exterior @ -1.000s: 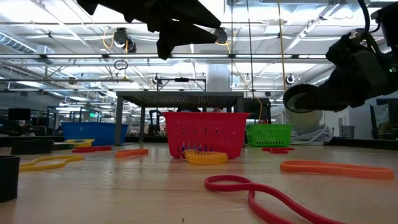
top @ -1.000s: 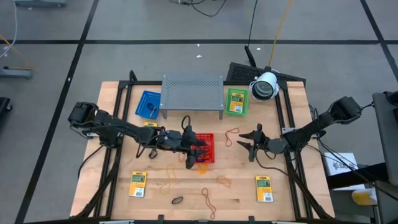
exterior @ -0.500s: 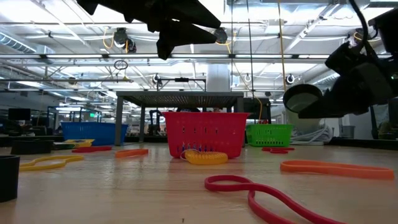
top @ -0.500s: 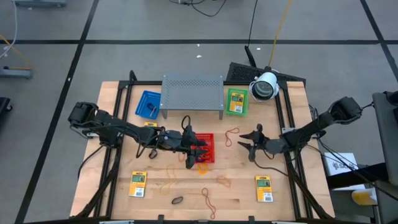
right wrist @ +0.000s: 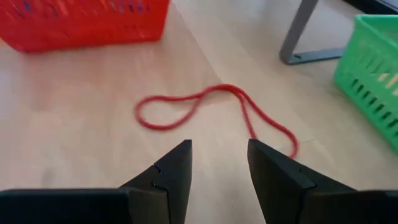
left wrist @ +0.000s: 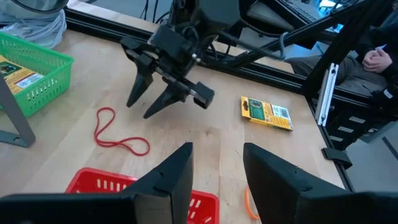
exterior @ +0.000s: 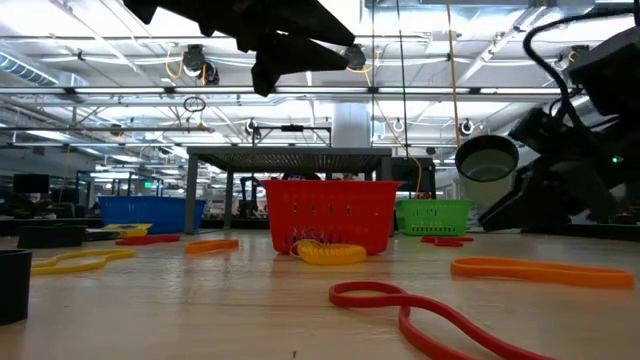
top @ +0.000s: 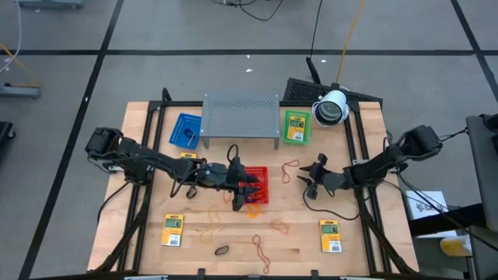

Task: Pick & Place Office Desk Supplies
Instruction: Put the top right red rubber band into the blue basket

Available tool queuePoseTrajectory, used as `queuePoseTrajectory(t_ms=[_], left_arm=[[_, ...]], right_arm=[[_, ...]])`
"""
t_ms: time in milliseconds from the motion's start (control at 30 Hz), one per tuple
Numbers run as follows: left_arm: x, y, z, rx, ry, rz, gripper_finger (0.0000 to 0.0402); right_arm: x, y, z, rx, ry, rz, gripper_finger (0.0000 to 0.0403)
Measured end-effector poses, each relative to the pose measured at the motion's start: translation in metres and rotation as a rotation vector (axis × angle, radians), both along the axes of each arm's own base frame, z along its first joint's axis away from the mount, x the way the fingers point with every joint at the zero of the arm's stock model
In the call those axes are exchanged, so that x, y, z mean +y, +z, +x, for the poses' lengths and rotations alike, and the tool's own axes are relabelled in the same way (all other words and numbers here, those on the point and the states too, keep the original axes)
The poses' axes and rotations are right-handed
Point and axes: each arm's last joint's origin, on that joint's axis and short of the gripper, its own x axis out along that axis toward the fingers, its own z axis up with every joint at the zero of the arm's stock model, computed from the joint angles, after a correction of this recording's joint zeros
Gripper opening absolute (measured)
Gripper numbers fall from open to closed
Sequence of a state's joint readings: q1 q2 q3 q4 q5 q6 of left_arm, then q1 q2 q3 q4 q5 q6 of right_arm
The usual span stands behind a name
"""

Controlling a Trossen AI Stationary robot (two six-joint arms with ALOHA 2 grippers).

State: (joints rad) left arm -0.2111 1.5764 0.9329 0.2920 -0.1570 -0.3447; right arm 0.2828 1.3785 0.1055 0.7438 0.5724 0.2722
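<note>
- My right gripper (top: 313,178) hangs low over the table (top: 350,241), fingers apart and holding nothing.
- A red rubber band (right wrist: 211,112) lies flat just ahead of those fingertips, between the red basket (right wrist: 81,22) and the green basket (right wrist: 373,74).
- My left gripper (top: 247,192) sits over the red basket's edge, fingers apart, empty.
- An orange band (top: 254,210) lies just beside that basket.
- A yellow-and-green packet (left wrist: 266,112) lies beyond my right gripper.

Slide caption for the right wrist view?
Open right pincer faces a red rubber-band loop between red basket and green basket.
</note>
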Motion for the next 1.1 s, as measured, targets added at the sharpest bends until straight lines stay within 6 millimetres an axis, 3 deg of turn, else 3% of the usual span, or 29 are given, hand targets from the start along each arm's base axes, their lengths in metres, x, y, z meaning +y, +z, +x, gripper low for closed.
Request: queuePoseTrajectory(t_ms=[433,1100], left_arm=[[0.0,0.0,0.0,0.004,-0.001,0.001,0.0147],[0.0,0.0,0.0,0.003,0.002,-0.008,0.0147]], right_arm=[[-0.023,-0.013,0.003,0.046,-0.16,0.013,0.0145],[-0.038,-0.024,0.023,0.007,-0.154,0.142,0.0128]])
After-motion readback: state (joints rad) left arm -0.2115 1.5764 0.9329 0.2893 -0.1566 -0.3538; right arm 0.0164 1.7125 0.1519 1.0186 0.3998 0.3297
